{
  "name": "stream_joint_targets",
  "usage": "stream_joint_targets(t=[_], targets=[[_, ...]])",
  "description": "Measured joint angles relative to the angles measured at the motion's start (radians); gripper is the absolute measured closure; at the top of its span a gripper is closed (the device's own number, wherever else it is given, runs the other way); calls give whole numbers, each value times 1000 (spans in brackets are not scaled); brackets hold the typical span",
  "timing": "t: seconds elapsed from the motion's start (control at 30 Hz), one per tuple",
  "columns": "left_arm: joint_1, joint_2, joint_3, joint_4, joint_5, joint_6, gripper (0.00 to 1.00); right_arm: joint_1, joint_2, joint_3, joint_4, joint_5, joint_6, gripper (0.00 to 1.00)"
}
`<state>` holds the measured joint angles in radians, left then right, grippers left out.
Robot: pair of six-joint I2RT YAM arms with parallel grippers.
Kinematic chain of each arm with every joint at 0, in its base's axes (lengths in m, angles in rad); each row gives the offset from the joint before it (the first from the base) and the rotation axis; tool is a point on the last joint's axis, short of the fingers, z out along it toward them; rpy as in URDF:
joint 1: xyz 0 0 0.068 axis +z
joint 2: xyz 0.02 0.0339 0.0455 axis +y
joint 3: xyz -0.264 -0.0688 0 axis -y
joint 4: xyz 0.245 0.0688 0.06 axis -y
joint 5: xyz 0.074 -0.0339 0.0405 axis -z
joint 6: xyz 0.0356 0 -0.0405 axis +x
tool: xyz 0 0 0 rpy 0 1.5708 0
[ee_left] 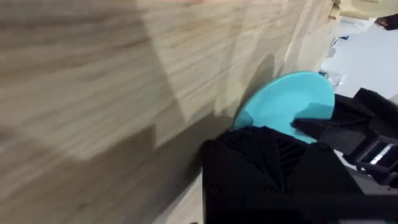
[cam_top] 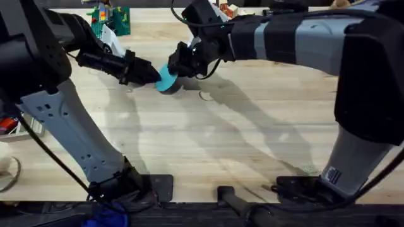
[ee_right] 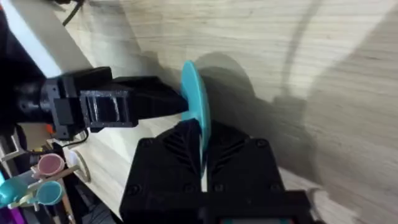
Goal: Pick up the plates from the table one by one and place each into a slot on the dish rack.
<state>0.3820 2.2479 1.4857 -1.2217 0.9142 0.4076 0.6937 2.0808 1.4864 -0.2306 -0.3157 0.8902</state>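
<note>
A bright cyan plate stands on edge, tilted, at the back middle of the table, between both grippers. My right gripper reaches across from the right and is shut on the plate's rim. In the right wrist view the plate runs edge-on straight down between my right gripper. My left gripper comes from the left, its fingers together and their tips against the plate's face. The left gripper meets the plate's side. The dish rack is partly in view.
A green baseplate with coloured bricks lies at the back left, behind the left arm. Small items sit at the table's left edge. Bare wood stretches from the plate toward the arm bases.
</note>
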Motion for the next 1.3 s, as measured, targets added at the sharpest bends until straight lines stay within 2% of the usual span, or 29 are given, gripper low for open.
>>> stream_joint_targets(t=[0.3,0.47,0.73,0.87,1.1,1.3], targets=[[-12,16,100,-67,-100,-3,960,5,0,2,8,-12,0,973],[-10,-13,109,-70,-142,-3,960,5,0,2,8,-14,0,971],[-10,-240,109,-77,-164,-17,960,1,-2,4,10,-14,-71,970],[-10,-353,111,-80,-221,-61,960,-8,-28,5,-15,-9,-150,970],[-10,-544,111,-86,-424,-202,960,-43,-123,49,-97,2,-340,970],[-10,-718,111,-95,-671,-341,960,-74,-253,58,-167,5,-541,970]])
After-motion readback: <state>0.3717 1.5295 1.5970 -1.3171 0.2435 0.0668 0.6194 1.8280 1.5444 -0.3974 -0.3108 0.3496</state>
